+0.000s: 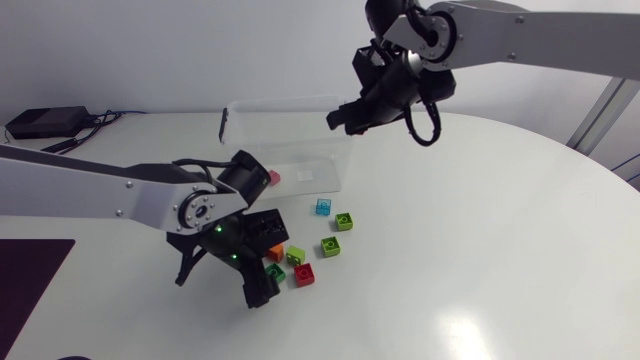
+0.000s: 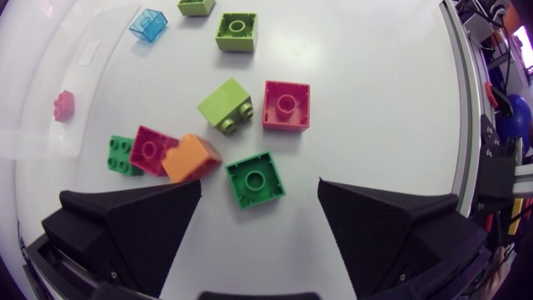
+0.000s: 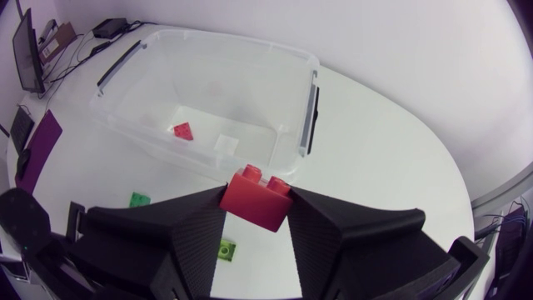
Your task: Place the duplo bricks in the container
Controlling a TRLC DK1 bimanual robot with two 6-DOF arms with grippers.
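My right gripper (image 3: 257,210) is shut on a red brick (image 3: 252,194) and hangs above the near right corner of the clear plastic container (image 3: 310,102). The head view shows this gripper (image 1: 340,119) over the container's (image 1: 285,105) right wall. A pink brick (image 3: 183,131) lies inside on its floor. My left gripper (image 2: 259,190) stands open low over a cluster of bricks, with a green brick (image 2: 255,178) just ahead between its fingertips. An orange brick (image 2: 191,158), a magenta one (image 2: 150,150) and a dark green one (image 2: 125,155) lie beside it.
Further ahead of the left gripper lie a lime brick (image 2: 226,106), a red brick (image 2: 286,106), another lime brick (image 2: 236,32) and a translucent blue brick (image 2: 148,23). A dark mat (image 1: 30,275) lies at the table's left edge.
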